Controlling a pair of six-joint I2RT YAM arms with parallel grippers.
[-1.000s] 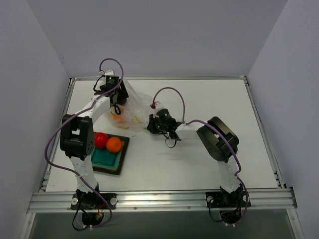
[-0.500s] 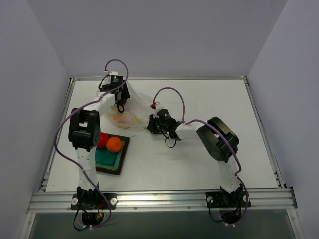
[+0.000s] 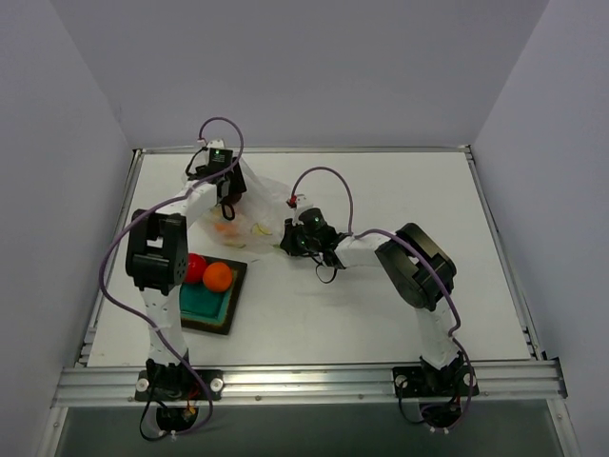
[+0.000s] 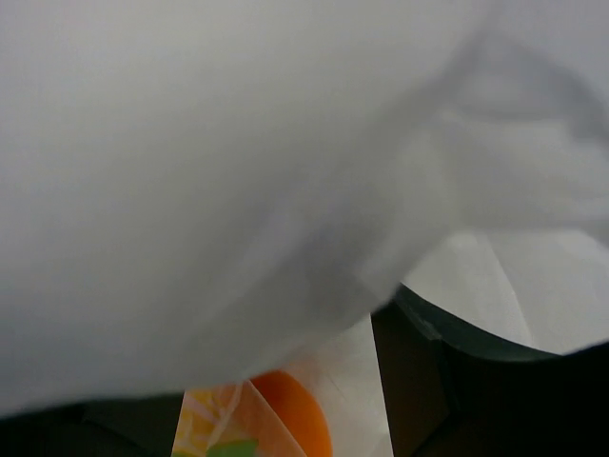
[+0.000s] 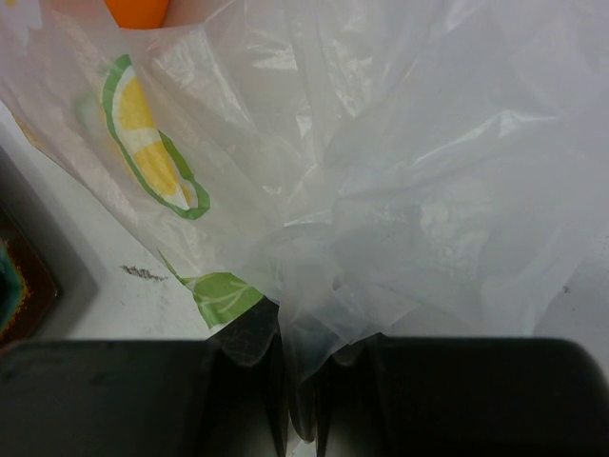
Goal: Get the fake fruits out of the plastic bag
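The plastic bag (image 3: 255,205), clear film with citrus slice prints, lies at the back left of the table. An orange fruit (image 3: 225,228) sits inside it and also shows in the left wrist view (image 4: 297,421) and the right wrist view (image 5: 138,9). My left gripper (image 3: 225,197) is at the bag's far side, open, with film (image 4: 238,143) draped over the lens and the orange fruit below its fingers (image 4: 423,381). My right gripper (image 3: 289,239) is shut on a bunched edge of the bag (image 5: 314,314). A red fruit (image 3: 193,268) and an orange fruit (image 3: 218,276) rest on the teal dish.
The square teal dish (image 3: 205,305) with a dark rim stands at the left, in front of the bag; its edge shows in the right wrist view (image 5: 14,295). Grey walls enclose the table on three sides.
My left arm has drawn its elbow in and its gripper has shifted slightly over the bag. The right gripper has kept its hold and has not moved.
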